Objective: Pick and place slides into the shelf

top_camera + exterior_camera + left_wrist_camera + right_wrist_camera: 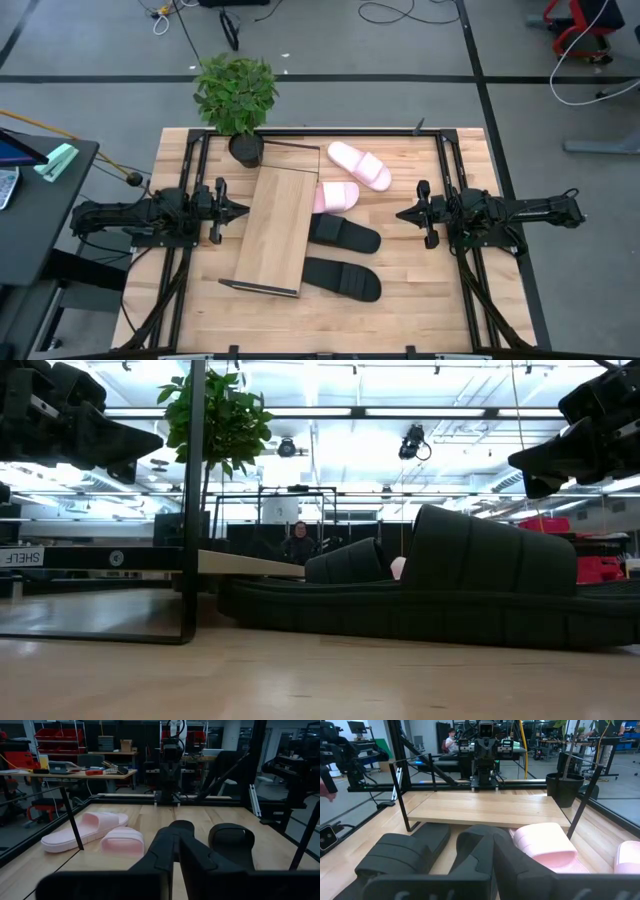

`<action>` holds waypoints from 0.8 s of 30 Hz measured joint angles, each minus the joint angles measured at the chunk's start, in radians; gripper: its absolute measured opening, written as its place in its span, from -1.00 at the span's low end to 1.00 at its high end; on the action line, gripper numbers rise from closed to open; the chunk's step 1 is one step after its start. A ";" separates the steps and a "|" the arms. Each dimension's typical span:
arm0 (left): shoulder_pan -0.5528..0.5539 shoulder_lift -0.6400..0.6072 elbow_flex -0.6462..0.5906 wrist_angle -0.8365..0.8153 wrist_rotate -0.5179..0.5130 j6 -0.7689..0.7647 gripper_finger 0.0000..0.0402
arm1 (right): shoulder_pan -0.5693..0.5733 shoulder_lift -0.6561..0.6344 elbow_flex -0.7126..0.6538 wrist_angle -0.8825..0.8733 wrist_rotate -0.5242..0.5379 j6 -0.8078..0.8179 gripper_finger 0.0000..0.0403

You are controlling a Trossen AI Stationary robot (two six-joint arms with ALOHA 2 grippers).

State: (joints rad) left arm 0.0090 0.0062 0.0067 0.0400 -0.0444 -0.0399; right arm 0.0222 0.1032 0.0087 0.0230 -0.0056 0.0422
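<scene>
Dark fingers of the left gripper [238, 210] and right gripper [402, 213] are seen closed, empty. Between them, the shelf [277, 229] lies bare, slides [343, 236] beside it, one pink slide [336, 197] tucked under; a potted plant [237, 97] stands near.

The shelf [277, 228] lies across the table's [440, 290] middle, with a potted plant [238, 100] at its far end. All 4 slides sit on the table to its right: 1 [360, 165] farthest back, 1 [335, 196] partly under the shelf's edge, 2 [345, 235] [343, 279] nearer the front.
</scene>
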 joint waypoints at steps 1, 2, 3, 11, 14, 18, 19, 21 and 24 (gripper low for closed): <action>0.000 0.000 0.000 0.000 0.000 0.000 -0.87 | 0.000 0.000 0.000 0.000 0.000 0.000 -0.92; 0.000 0.000 0.000 0.000 0.000 0.000 -0.87 | 0.000 0.000 0.000 0.000 0.000 0.000 -0.92; 0.000 0.000 0.000 0.000 0.000 0.000 -0.88 | 0.000 0.000 0.000 0.000 0.000 0.000 -0.92; 0.000 0.000 0.000 0.000 0.000 0.000 -0.84 | 0.000 0.000 0.000 0.000 0.000 0.000 -0.92; 0.000 0.000 0.000 0.000 0.000 0.000 -0.82 | 0.000 0.000 0.000 0.000 0.000 0.000 -0.92; 0.000 0.000 0.000 0.000 0.000 0.000 -0.82 | 0.000 0.000 0.000 0.000 0.000 0.000 -0.92; 0.000 0.000 0.000 0.000 0.000 0.000 -0.83 | 0.000 0.000 0.000 0.000 0.000 0.000 -0.92; 0.000 0.000 0.000 0.000 0.000 0.000 -0.85 | 0.000 0.000 0.000 0.000 0.000 0.000 -0.92; 0.000 0.000 0.000 0.000 0.000 0.000 -0.87 | 0.000 0.000 0.000 0.000 0.000 0.000 -0.92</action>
State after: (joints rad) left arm 0.0090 0.0063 0.0067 0.0399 -0.0444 -0.0399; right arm 0.0219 0.1030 0.0087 0.0228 -0.0057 0.0422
